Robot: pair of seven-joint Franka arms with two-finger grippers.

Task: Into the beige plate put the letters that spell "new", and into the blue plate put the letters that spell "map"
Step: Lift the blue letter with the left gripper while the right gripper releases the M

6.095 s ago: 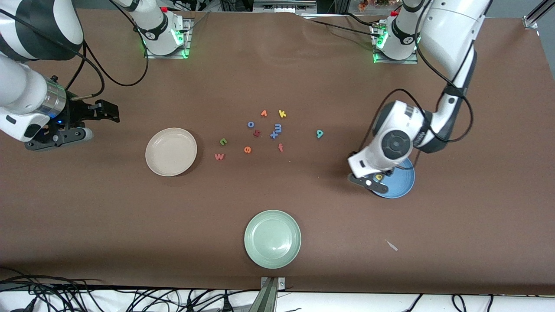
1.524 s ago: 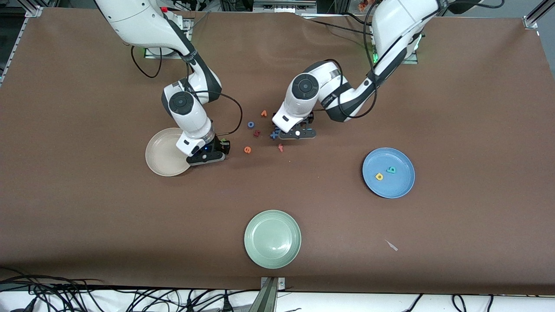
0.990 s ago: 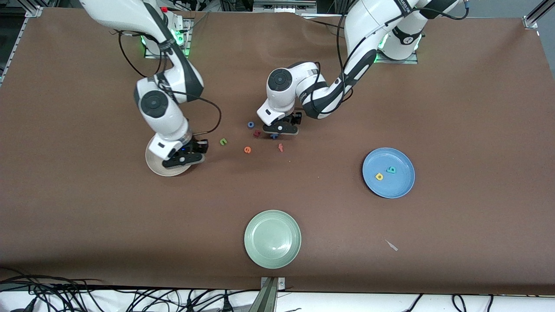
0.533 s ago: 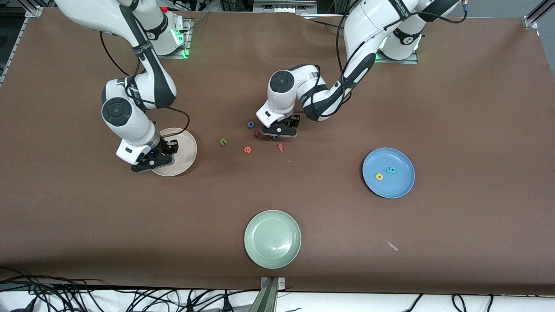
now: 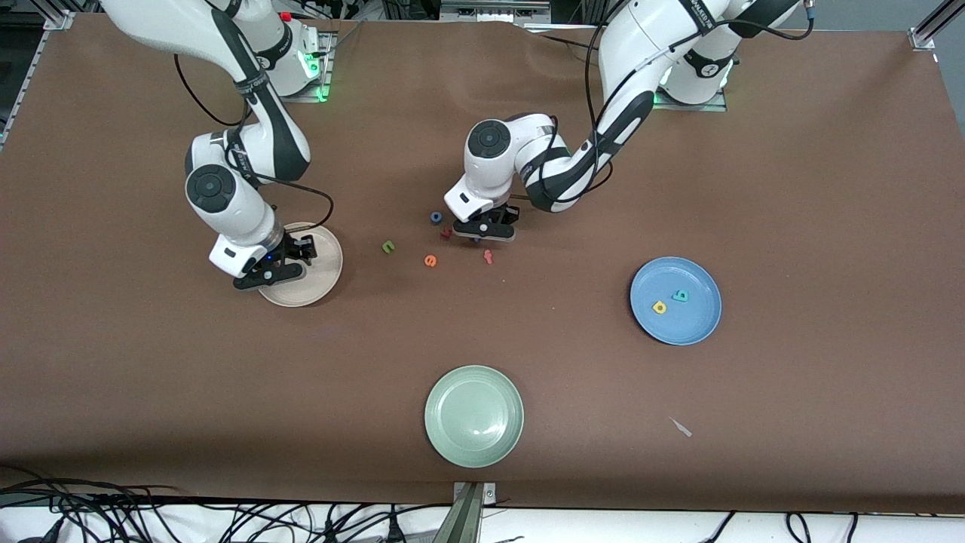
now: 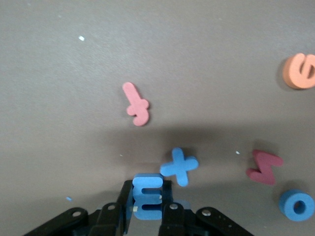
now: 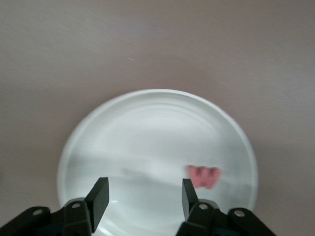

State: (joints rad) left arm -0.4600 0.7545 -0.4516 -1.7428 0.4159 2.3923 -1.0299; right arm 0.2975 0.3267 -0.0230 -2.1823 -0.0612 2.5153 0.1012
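Note:
My left gripper (image 5: pixel 482 234) hangs low over the cluster of letters and is shut on the blue m (image 6: pixel 147 195), which sits upright between its fingers. My right gripper (image 5: pixel 271 268) stands open over the beige plate (image 5: pixel 320 271). The pinkish-red w (image 7: pixel 203 176) lies in that plate (image 7: pixel 147 128), beside one fingertip and not gripped. The green n (image 5: pixel 388 246) and the orange e (image 5: pixel 430 261) lie on the table between the two grippers. In the blue plate (image 5: pixel 690 326) lie a yellow letter (image 5: pixel 660 307) and a teal letter (image 5: pixel 681 296).
Close round the left gripper lie a blue x (image 6: pixel 178 166), a dark red letter (image 6: pixel 264 167), a blue o (image 6: pixel 296 204) and a pink letter (image 6: pixel 136 103). A pale green plate (image 5: pixel 473 415) stands nearest the front camera.
The right gripper carried the w to the beige plate, opened, and the w now lies in it. The left gripper closed on the blue m.

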